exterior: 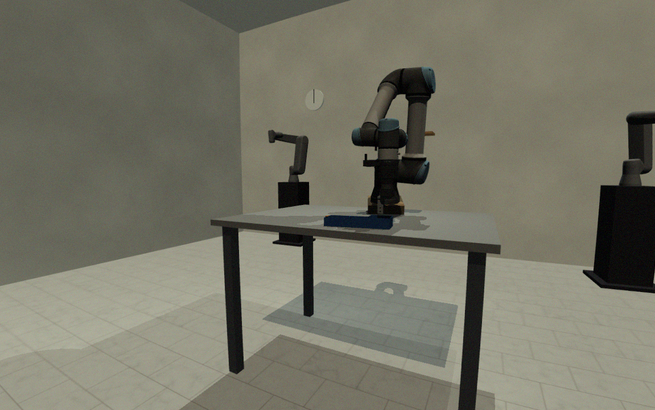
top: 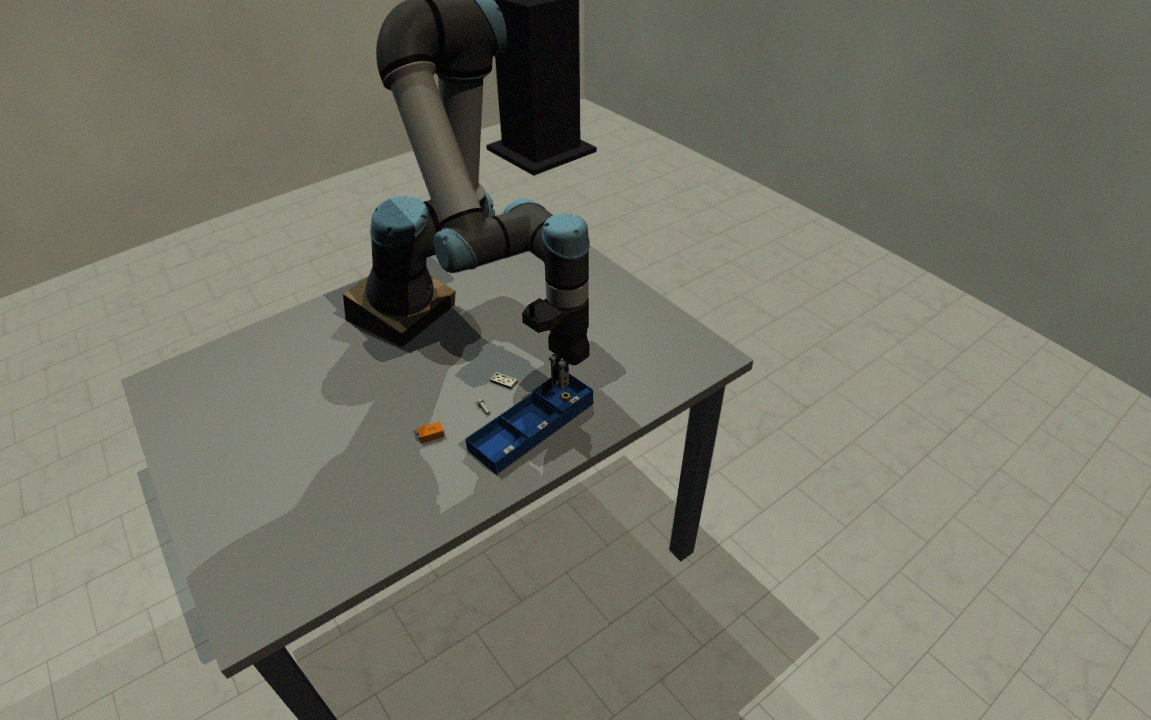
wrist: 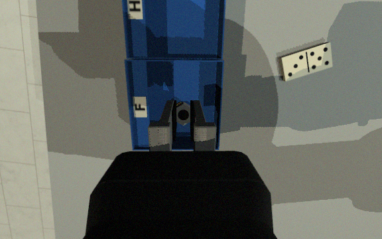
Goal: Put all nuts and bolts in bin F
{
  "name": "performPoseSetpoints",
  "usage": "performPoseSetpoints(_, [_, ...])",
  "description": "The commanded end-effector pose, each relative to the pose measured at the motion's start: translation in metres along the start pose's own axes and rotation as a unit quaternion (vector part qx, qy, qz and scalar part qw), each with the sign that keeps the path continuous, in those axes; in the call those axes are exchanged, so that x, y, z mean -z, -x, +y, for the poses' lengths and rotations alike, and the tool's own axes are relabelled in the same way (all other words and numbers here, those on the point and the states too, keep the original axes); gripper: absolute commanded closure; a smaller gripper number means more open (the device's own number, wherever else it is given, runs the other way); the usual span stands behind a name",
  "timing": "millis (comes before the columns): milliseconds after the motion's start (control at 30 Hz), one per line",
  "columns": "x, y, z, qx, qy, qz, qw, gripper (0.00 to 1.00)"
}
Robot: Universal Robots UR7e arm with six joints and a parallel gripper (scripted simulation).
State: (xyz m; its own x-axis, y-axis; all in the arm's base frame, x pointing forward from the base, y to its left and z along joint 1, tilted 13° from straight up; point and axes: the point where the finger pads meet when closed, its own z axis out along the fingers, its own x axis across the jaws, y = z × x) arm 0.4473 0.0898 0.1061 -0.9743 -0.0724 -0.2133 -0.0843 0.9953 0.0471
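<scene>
My gripper (wrist: 183,112) is shut on a grey hex nut (wrist: 183,115) and holds it over the blue bin compartment marked F (wrist: 174,86). In the top view the gripper (top: 558,365) hangs just above the far end of the blue bin row (top: 529,420). A second nut (top: 566,394) lies inside that end compartment. A small grey bolt (top: 482,404) lies on the table left of the bins. In the exterior view the gripper (exterior: 381,204) stands over the right end of the bin row (exterior: 357,221).
A white domino (wrist: 306,61) lies on the table beside the bins; it also shows in the top view (top: 502,379). An orange block (top: 429,431) lies further left. The compartment marked H (wrist: 174,28) adjoins F. The table edge runs close in front of the bins.
</scene>
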Motion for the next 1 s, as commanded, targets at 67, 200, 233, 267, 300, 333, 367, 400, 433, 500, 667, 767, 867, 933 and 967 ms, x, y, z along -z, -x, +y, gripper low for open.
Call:
performPoseSetpoints(67, [-0.009, 0.001, 0.000, 0.000, 0.000, -0.001, 1.000, 0.66])
performPoseSetpoints(200, [-0.017, 0.001, 0.000, 0.000, 0.000, -0.001, 1.000, 0.66])
performPoseSetpoints(233, [-0.019, 0.001, 0.000, 0.000, 0.000, -0.001, 1.000, 0.66])
performPoseSetpoints(267, [-0.021, 0.001, 0.000, 0.000, 0.000, -0.001, 1.000, 0.66])
performPoseSetpoints(300, [-0.023, 0.001, 0.000, 0.000, 0.000, -0.001, 1.000, 0.66])
performPoseSetpoints(333, [-0.025, 0.001, 0.000, 0.000, 0.000, -0.001, 1.000, 0.66])
performPoseSetpoints(367, [-0.025, 0.001, 0.000, 0.000, 0.000, -0.001, 1.000, 0.66])
performPoseSetpoints(400, [-0.025, 0.001, 0.000, 0.000, 0.000, -0.001, 1.000, 0.66])
performPoseSetpoints(433, [-0.025, 0.001, 0.000, 0.000, 0.000, -0.001, 1.000, 0.66])
performPoseSetpoints(500, [-0.025, 0.001, 0.000, 0.000, 0.000, -0.001, 1.000, 0.66])
performPoseSetpoints(667, [-0.025, 0.000, -0.001, 0.000, 0.000, -0.001, 1.000, 0.66])
performPoseSetpoints(767, [-0.025, 0.000, -0.001, 0.000, 0.000, -0.001, 1.000, 0.66])
performPoseSetpoints(867, [-0.025, 0.000, -0.001, 0.000, 0.000, -0.001, 1.000, 0.36])
performPoseSetpoints(933, [-0.025, 0.000, -0.001, 0.000, 0.000, -0.001, 1.000, 0.36])
performPoseSetpoints(967, [-0.025, 0.000, -0.001, 0.000, 0.000, -0.001, 1.000, 0.36])
